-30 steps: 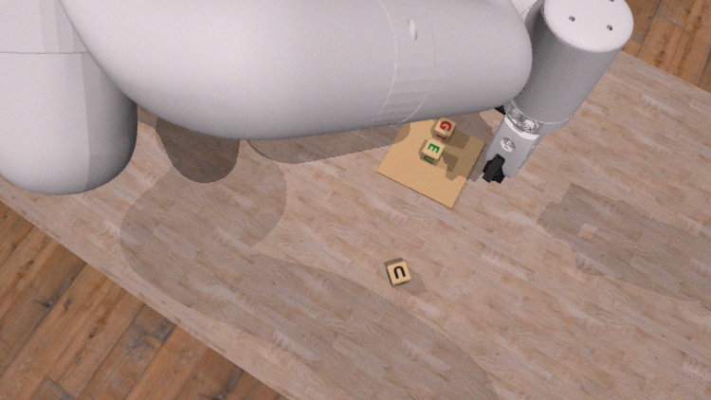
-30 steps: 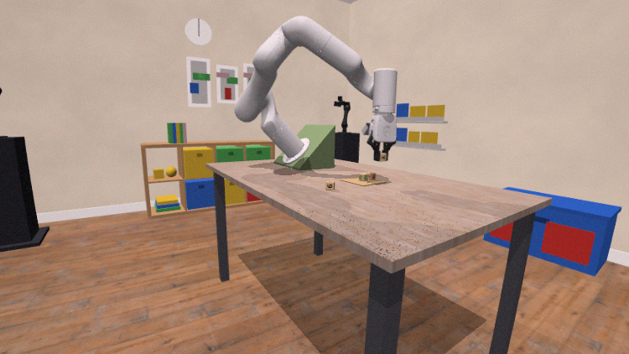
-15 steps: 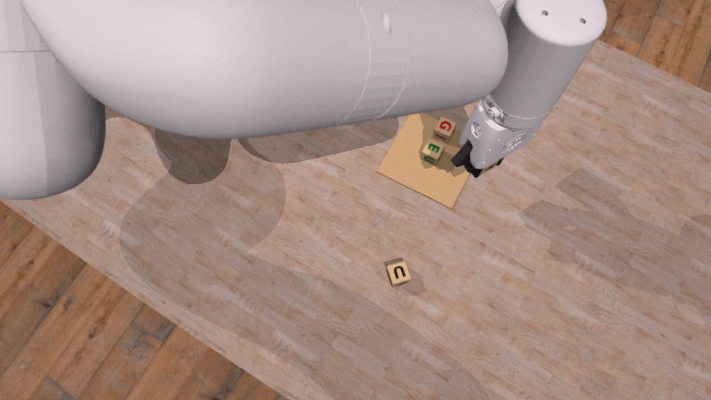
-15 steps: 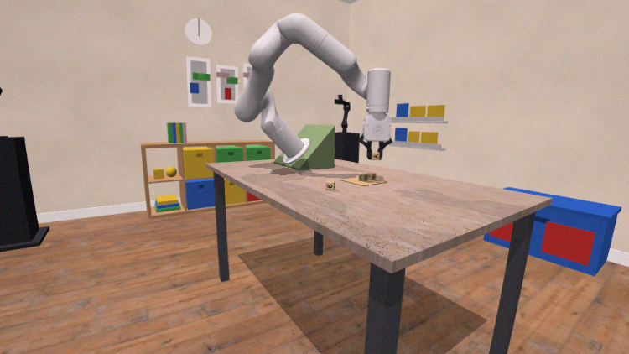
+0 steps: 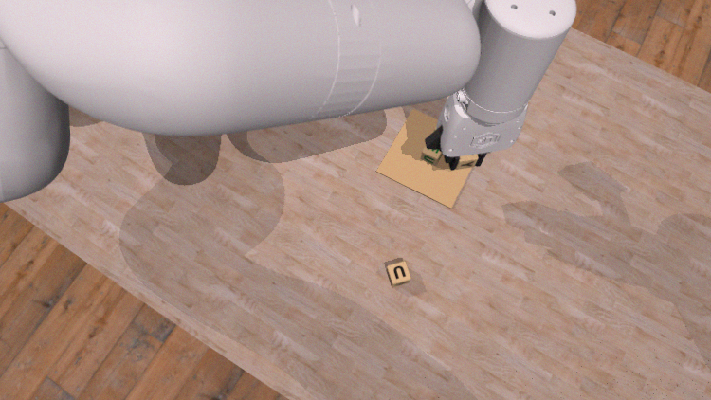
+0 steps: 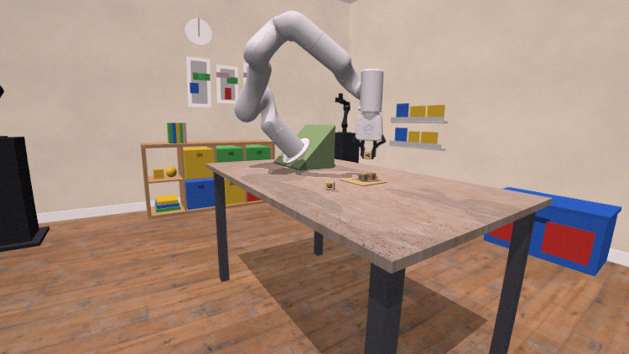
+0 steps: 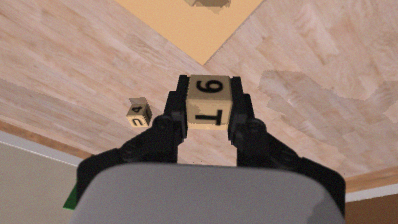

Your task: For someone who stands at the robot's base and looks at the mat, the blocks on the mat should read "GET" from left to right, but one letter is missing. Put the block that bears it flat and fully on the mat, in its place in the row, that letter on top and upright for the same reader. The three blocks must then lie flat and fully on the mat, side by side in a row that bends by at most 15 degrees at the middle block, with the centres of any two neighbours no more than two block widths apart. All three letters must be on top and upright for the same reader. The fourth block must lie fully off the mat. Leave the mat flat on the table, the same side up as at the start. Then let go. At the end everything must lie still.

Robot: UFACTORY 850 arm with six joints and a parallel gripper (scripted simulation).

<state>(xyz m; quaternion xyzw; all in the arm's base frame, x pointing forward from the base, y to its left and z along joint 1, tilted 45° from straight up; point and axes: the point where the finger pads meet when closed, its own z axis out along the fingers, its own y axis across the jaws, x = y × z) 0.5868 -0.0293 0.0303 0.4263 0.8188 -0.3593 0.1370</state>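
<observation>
My gripper (image 7: 208, 90) is shut on the tan T block (image 7: 208, 111). In the wrist view the block shows a T on one face and a 9 on another. The gripper holds it in the air above the near right edge of the tan mat (image 5: 422, 166), well clear of the table, as the exterior view shows (image 6: 367, 153). On the mat the block with the green E (image 5: 431, 154) is partly visible beside the gripper. The G block is hidden behind the gripper in the top view. Two blocks (image 6: 366, 177) stand side by side on the mat (image 6: 362, 182) in the exterior view.
A fourth block with a U on top (image 5: 398, 272) lies on the bare table, away from the mat; it also shows in the wrist view (image 7: 138, 114). The arm's green base wedge (image 6: 314, 146) stands at the table's far end.
</observation>
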